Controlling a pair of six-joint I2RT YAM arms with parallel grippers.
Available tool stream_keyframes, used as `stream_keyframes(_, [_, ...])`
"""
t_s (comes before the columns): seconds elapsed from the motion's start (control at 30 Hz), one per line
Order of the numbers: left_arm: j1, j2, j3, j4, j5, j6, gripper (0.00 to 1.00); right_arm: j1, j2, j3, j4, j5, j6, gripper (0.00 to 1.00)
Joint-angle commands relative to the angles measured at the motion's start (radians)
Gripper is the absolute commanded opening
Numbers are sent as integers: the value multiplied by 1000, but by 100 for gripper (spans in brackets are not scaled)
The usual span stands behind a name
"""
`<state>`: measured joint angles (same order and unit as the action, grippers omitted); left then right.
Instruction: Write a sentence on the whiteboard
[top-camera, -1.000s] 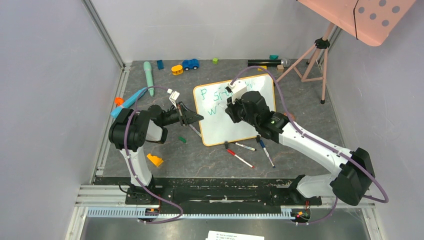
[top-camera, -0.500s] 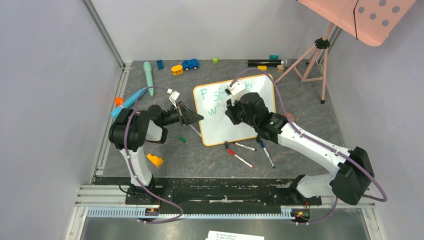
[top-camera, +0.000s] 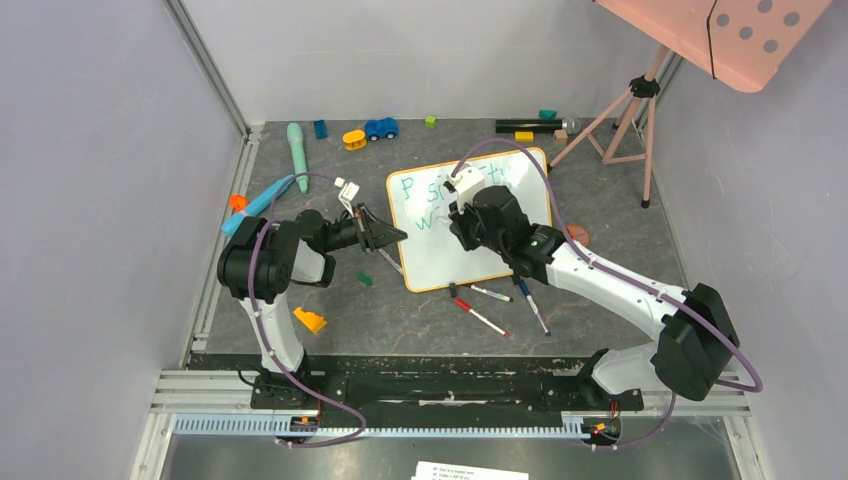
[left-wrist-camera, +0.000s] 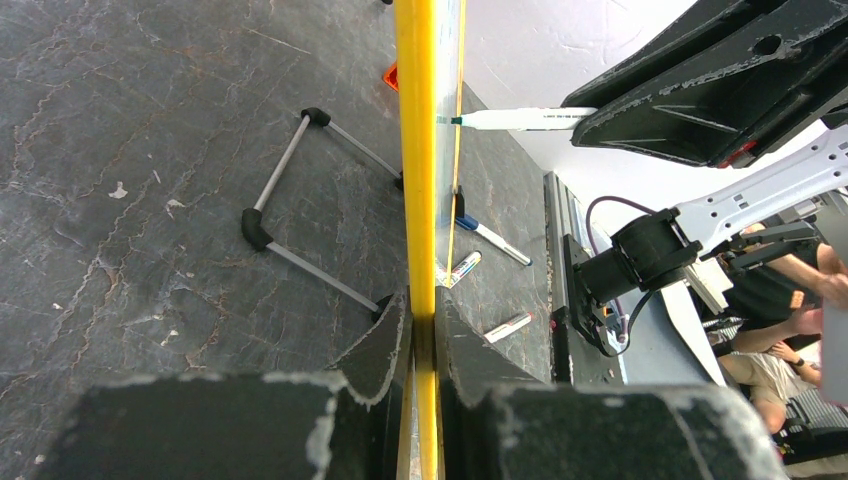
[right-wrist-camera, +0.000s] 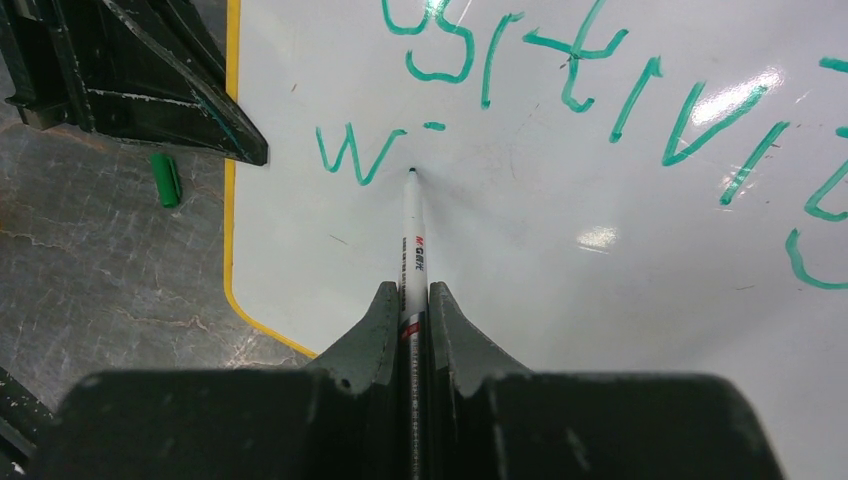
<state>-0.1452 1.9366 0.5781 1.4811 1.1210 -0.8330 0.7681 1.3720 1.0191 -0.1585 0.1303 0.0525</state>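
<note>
The whiteboard (top-camera: 440, 255), white with a yellow frame, stands propped on the dark floor; it also shows in the right wrist view (right-wrist-camera: 560, 260) and edge-on in the left wrist view (left-wrist-camera: 418, 150). The sentence (right-wrist-camera: 600, 80) is teal: a first line of letters, and below it a "w" and a dash. My left gripper (left-wrist-camera: 422, 325) is shut on the board's left edge. My right gripper (right-wrist-camera: 412, 300) is shut on a white marker (right-wrist-camera: 412, 225) with its tip on the board, just right of the "w". The marker also shows in the left wrist view (left-wrist-camera: 520, 119).
Three loose markers (top-camera: 490, 305) lie on the floor below the board. A green cap (top-camera: 364, 279) and an orange wedge (top-camera: 309, 320) lie near the left arm. Toys (top-camera: 380, 128) line the back wall. A pink tripod stand (top-camera: 625, 115) is at the back right.
My right gripper has moved down a little with the marker. The left arm has not moved.
</note>
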Motion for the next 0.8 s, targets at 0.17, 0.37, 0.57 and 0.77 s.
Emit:
stream_keyframes(0.17, [5, -23, -12, 76, 37, 14, 2, -4, 7, 38, 35, 34, -15, 0])
stream_keyframes(0.37, [5, -21, -12, 76, 36, 14, 2, -4, -9, 7, 33, 28, 6, 0])
stream_keyframes(0.57, [5, -19, -8, 76, 36, 14, 2, -4, -37, -54, 37, 10, 40, 0])
stream_keyframes(0.77, [6, -18, -6, 76, 36, 12, 2, -4, -62, -83, 43, 12, 52, 0])
